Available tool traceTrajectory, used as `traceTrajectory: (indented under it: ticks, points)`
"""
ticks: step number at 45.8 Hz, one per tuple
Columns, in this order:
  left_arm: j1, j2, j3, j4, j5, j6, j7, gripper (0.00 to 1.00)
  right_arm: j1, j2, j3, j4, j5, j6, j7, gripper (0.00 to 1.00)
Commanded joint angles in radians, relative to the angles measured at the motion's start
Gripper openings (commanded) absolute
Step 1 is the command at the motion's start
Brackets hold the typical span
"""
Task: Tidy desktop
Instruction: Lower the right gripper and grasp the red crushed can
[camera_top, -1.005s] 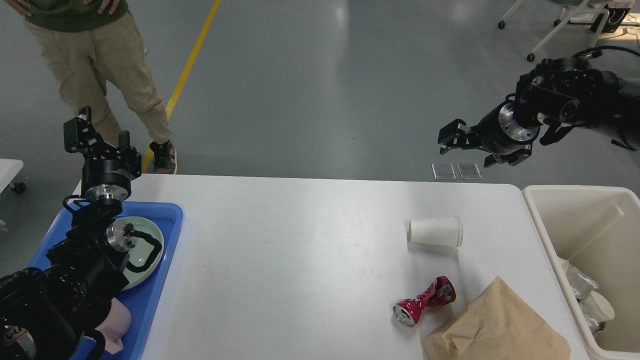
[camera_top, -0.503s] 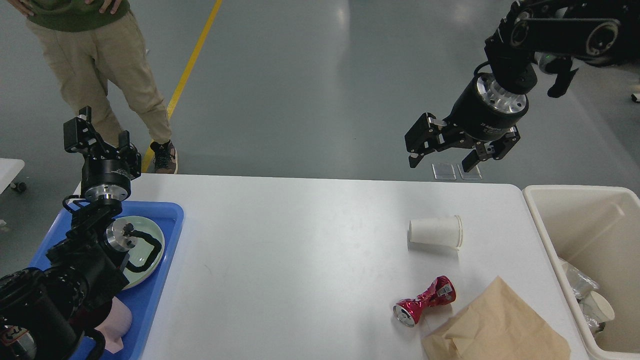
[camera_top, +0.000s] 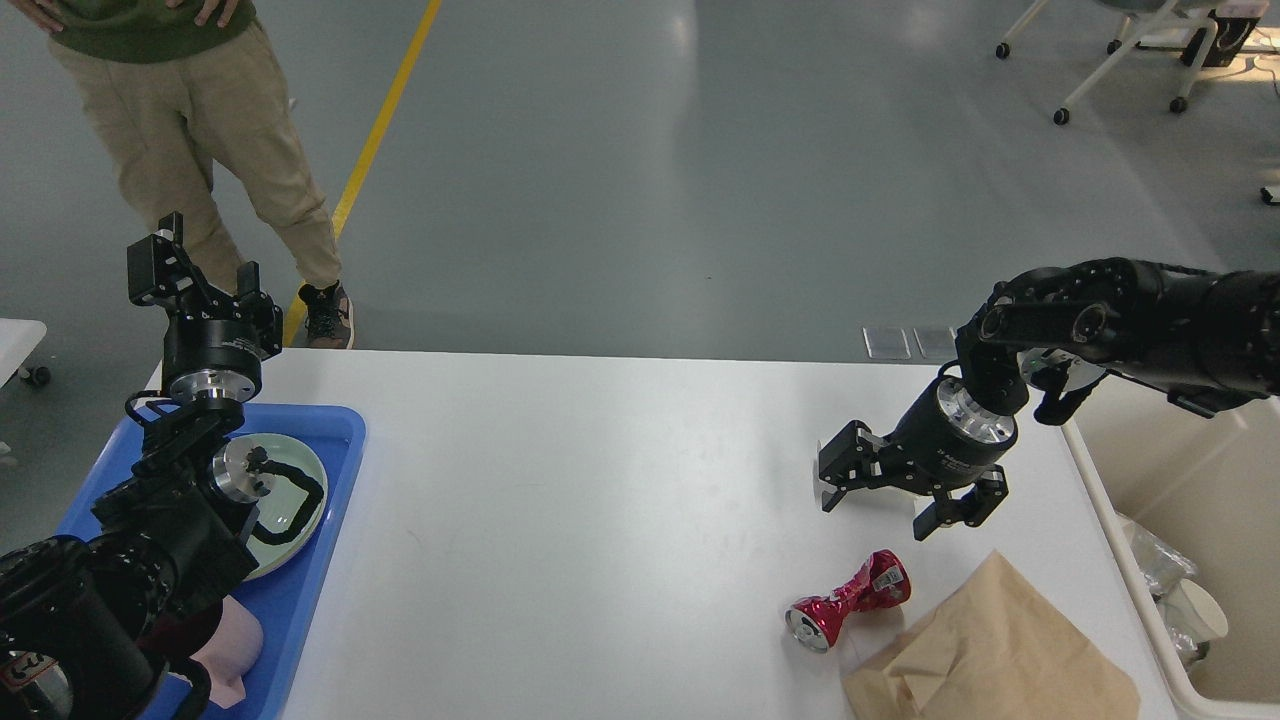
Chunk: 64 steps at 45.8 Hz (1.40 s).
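desktop (camera_top: 600, 520): smooth, white, faint sheen | can (camera_top: 848, 602): crushed glossy red metal | bag (camera_top: 990, 655): matt brown paper

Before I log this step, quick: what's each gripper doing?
Left gripper: open, empty, raised above the tray.
Right gripper: open, low over the desktop, holding nothing that shows.

Black jointed arms (camera_top: 1130, 325) — silver wrist rings — black cables.

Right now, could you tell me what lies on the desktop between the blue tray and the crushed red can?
Nothing: in the head view, the desktop is bare between the tray and the can.
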<state>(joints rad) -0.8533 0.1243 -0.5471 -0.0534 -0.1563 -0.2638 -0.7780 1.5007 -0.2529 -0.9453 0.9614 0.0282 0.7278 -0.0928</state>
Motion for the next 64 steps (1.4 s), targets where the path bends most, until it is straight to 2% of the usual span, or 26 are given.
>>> traceTrajectory:
  ticks: [1, 12, 30, 36, 38, 40, 42, 46, 64]
  points:
    - [-0.001, 0.000, -0.001, 0.000, 0.000, 0.000, 0.000, 0.96, -0.103, 0.007, 0.013, -0.053, 0.006, -0.056, -0.001, 1.00]
    - [-0.001, 0.000, 0.001, 0.000, 0.000, 0.000, 0.000, 0.96, -0.232, 0.014, 0.060, -0.142, 0.006, -0.060, -0.001, 1.00]
    - [-0.001, 0.000, 0.001, 0.000, 0.000, 0.000, 0.000, 0.96, -0.336, 0.046, 0.120, -0.236, 0.006, -0.080, -0.001, 0.99]
    - [0.000, 0.000, -0.001, 0.000, 0.000, 0.000, -0.001, 0.96, -0.349, 0.050, 0.120, -0.234, 0.006, -0.131, -0.001, 0.85]
    - [0.000, 0.000, 0.001, 0.000, 0.000, 0.000, 0.000, 0.96, -0.352, 0.052, 0.120, -0.233, 0.006, -0.133, -0.001, 0.69]
    - [0.000, 0.000, 0.001, 0.000, 0.000, 0.000, 0.000, 0.96, -0.352, 0.058, 0.120, -0.230, 0.003, -0.126, -0.001, 0.43]
    - [0.000, 0.000, -0.001, 0.000, 0.001, 0.000, -0.001, 0.96, -0.352, 0.060, 0.118, -0.227, 0.001, -0.119, -0.001, 0.24]
    - [-0.001, 0.000, -0.001, 0.000, 0.000, 0.000, 0.000, 0.96, -0.349, 0.066, 0.118, -0.222, 0.001, -0.117, -0.001, 0.02]
    - [0.000, 0.000, 0.001, 0.000, 0.000, 0.000, 0.000, 0.96, -0.300, 0.066, 0.120, -0.213, 0.006, -0.117, -0.001, 0.00]
